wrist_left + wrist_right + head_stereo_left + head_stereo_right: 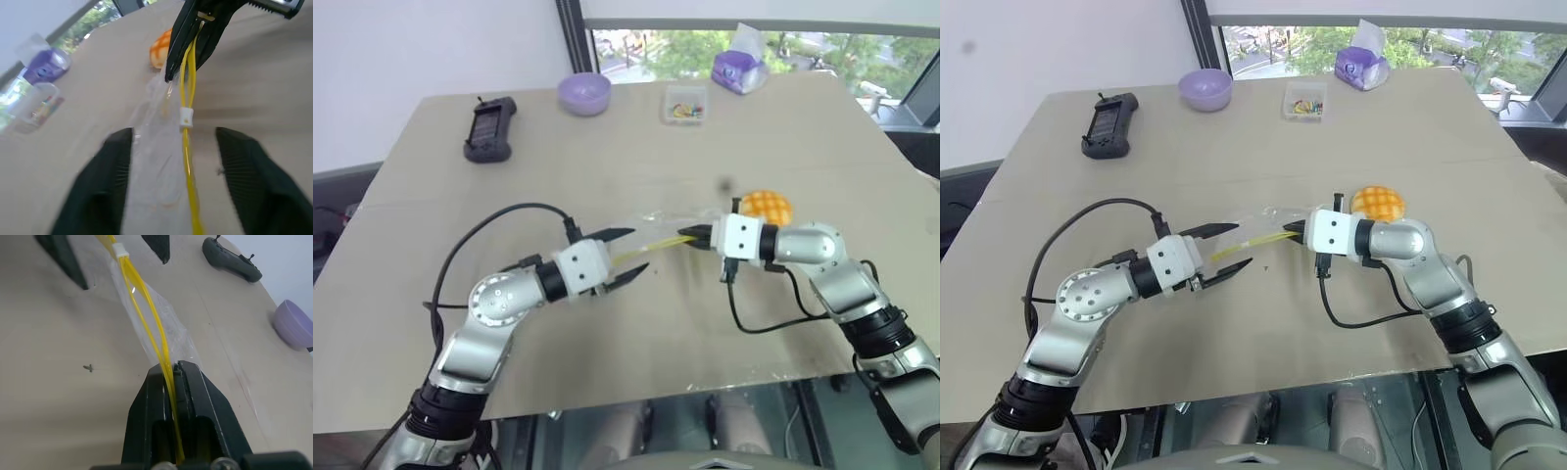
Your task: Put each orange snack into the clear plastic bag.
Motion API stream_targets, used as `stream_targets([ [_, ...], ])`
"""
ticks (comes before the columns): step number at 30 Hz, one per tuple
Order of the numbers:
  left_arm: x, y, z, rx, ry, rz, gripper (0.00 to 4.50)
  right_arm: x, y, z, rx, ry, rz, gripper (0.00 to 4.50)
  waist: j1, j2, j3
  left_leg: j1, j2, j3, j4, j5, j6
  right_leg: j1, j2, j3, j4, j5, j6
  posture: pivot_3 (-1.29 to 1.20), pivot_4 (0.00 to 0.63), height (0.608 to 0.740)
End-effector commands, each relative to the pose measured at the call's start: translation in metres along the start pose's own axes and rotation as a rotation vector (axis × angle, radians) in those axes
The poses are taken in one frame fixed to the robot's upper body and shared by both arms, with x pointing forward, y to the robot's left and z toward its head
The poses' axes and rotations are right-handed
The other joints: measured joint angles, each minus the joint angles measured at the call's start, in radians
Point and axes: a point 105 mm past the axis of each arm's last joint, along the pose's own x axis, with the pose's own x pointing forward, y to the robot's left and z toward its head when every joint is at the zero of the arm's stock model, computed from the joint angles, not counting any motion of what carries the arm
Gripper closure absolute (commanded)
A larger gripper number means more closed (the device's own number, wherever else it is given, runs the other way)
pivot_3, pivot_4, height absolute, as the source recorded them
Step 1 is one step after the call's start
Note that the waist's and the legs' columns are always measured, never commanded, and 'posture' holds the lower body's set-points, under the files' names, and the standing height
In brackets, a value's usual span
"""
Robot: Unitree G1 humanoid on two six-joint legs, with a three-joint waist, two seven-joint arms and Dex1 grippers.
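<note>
Here, early stage: orange snack (1377,203) unbagged on tabletop (1449,137) behind right claw (693,236), pinched on yellow seal strip (146,328) of clear plastic bag (1252,227); left claw (625,257) spread astride bag's other end; bag unopened.

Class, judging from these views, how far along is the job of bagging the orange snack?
Done: nothing bagged; the orange snack lies on the table, outside the clear plastic bag. In hand: the right gripper pinches the bag's yellow seal strip, while the left gripper stands open around it. Left: open the bag and put the snack in.
</note>
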Motion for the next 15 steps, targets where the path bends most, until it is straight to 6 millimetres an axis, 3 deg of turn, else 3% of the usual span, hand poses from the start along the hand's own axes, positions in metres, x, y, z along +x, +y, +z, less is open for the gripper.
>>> stream_targets([
  [1,-0.005,-0.006,-0.008,0.062,0.0,0.011,1.43,-0.004,-0.009,0.012,-0.017,-0.04,-0.037,4.29,0.0,0.0,0.0,0.0,0.0,0.0,0.0,0.0,0.0,0.0,0.0,0.0,0.0,0.0,0.0,0.0,0.15,0.736],
  [11,-0.002,-0.005,-0.024,0.127,-0.032,0.09,1.43,-0.004,-0.009,0.013,-0.004,-0.047,-0.034,4.29,0.003,0.0,0.0,0.0,0.0,0.0,0.0,0.0,0.0,0.0,0.0,0.0,0.0,0.0,0.0,0.0,0.15,0.736],
  [15,0.004,-0.004,-0.014,0.138,-0.105,0.1,1.43,-0.004,-0.009,0.013,-0.001,-0.045,-0.032,4.29,0.002,0.0,0.0,0.0,0.0,0.0,0.0,0.0,0.0,0.0,0.0,0.0,0.0,0.0,0.0,0.0,0.15,0.736],
])
